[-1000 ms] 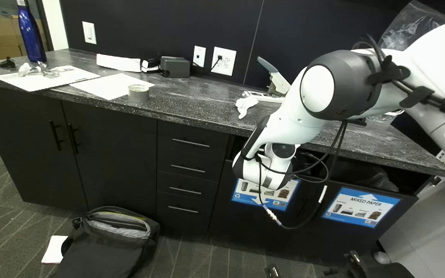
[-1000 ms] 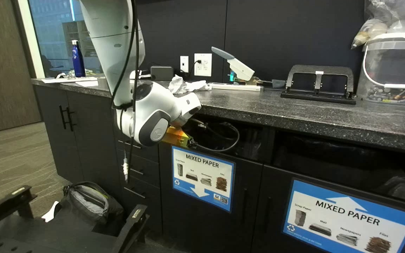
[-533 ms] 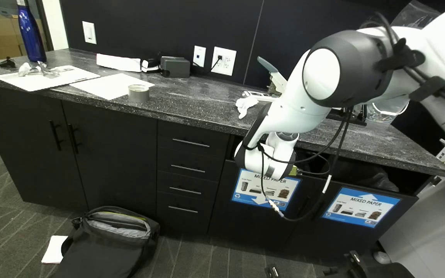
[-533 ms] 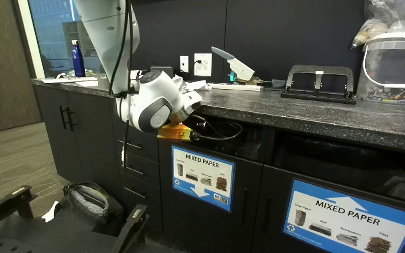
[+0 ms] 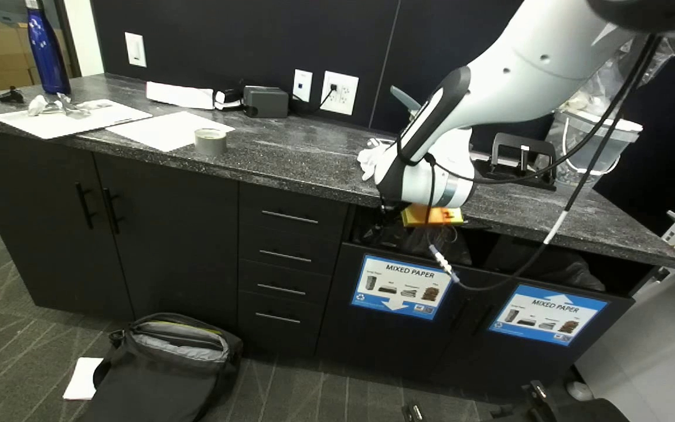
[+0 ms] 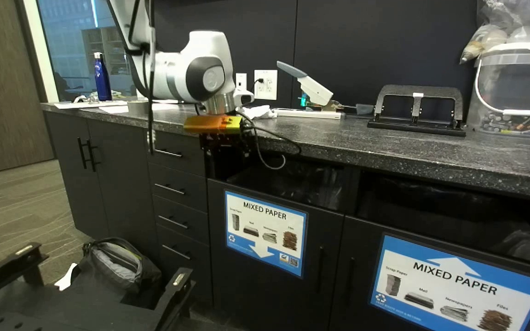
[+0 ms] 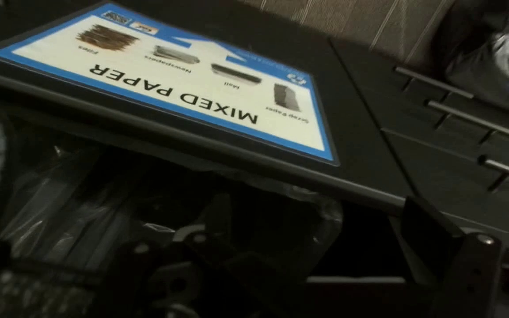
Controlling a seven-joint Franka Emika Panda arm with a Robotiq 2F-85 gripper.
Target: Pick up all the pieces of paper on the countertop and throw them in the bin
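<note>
hanging at one of two bins (image 6: 265,287): one claw (image 7: 318,218)

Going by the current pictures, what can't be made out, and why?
Bin: any contents lost in shadow in the wrist view.
Rightmost crumpled paper: partly behind the arm in both exterior views.
Gripper: dark on dark in an exterior view, outline unclear.
Blue bottle: top cut off by an exterior view's upper edge.
Grey bag: blurred, cut by the wrist view's right edge.
</note>
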